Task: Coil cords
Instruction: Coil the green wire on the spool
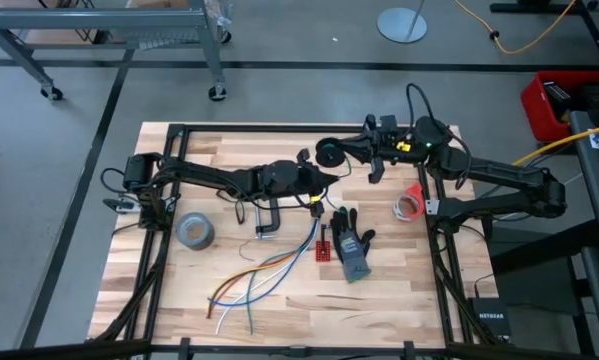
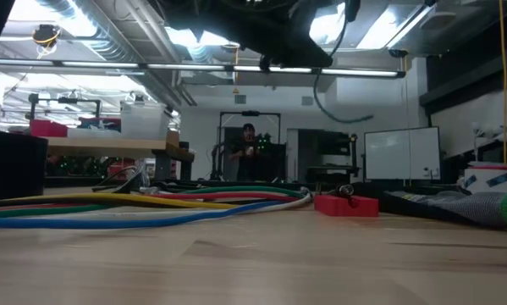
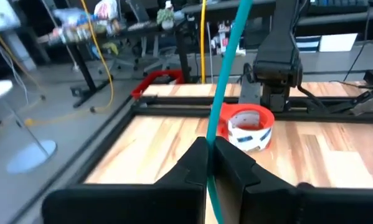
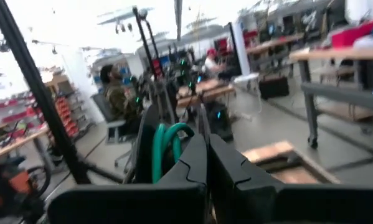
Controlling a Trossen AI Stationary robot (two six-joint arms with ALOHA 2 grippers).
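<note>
**Two arms sharing one cord above the far middle of the table (image 1: 279,320).** I have the right claw (image 4: 205,149) pressed together at the wound bundle of cord (image 1: 331,152). The loops sit right against its fingers, and I judge it is pinching the rim of the black spool they are wound on. The right arm reaches in from its side, wrist turned level, carrying the bundle clear of the wood. The left claw (image 3: 210,149) is closed on the loose tail, which runs slack from the spool to its fingers. That pinch lets me lay the next turn. The left arm stretches long and low across the table, its tip just beside the bundle. The glove (image 1: 351,245), the grey tape roll (image 1: 194,232) and the loose wires (image 1: 269,272) lie nearer, apart from the work.
</note>
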